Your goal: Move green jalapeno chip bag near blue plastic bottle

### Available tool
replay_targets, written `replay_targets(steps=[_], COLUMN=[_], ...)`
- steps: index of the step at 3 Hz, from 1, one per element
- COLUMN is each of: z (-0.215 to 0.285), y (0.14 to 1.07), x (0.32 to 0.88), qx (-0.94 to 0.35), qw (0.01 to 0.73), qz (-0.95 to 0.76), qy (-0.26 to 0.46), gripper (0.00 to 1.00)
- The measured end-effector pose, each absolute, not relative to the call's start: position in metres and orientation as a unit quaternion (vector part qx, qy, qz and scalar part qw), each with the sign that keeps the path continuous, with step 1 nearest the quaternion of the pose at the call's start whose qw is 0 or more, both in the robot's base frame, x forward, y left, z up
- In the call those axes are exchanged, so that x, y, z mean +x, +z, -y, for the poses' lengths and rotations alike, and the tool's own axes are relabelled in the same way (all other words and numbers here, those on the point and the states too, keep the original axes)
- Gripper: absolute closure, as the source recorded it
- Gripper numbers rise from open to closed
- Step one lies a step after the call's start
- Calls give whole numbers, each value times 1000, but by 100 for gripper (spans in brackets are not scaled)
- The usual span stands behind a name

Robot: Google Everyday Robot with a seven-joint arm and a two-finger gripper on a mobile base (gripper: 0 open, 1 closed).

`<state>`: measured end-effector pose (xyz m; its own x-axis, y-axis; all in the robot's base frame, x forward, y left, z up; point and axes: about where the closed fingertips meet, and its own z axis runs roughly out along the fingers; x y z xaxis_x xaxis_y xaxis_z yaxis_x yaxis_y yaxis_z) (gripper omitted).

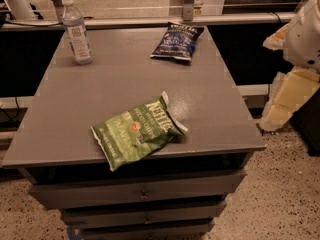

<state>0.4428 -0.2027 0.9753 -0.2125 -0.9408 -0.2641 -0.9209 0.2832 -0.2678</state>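
Note:
The green jalapeno chip bag [137, 132] lies flat near the front edge of the grey table [115, 79], its lower corner sticking out over the edge. The blue plastic bottle [76, 30], clear with a white cap and a white-and-blue label, stands upright at the table's far left corner. My gripper [285, 101] hangs at the end of the white and cream arm by the right edge of the view. It is off the table's right side, well away from the bag, and holds nothing that I can see.
A dark blue chip bag [178, 41] lies at the far right of the table. Drawers [140, 194] sit below the tabletop. A metal rail [200, 20] runs behind the table. Speckled floor [280, 194] lies to the right.

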Motion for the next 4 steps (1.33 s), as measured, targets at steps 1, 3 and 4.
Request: replay_targets(steps=[1, 3, 4], z=[181, 84, 38], y=[968, 946, 922], x=[451, 467, 461], qx=[-580, -528, -511], qw=[232, 312, 320], qz=[-781, -780, -779], qy=[5, 127, 172], gripper=[0, 0, 0])
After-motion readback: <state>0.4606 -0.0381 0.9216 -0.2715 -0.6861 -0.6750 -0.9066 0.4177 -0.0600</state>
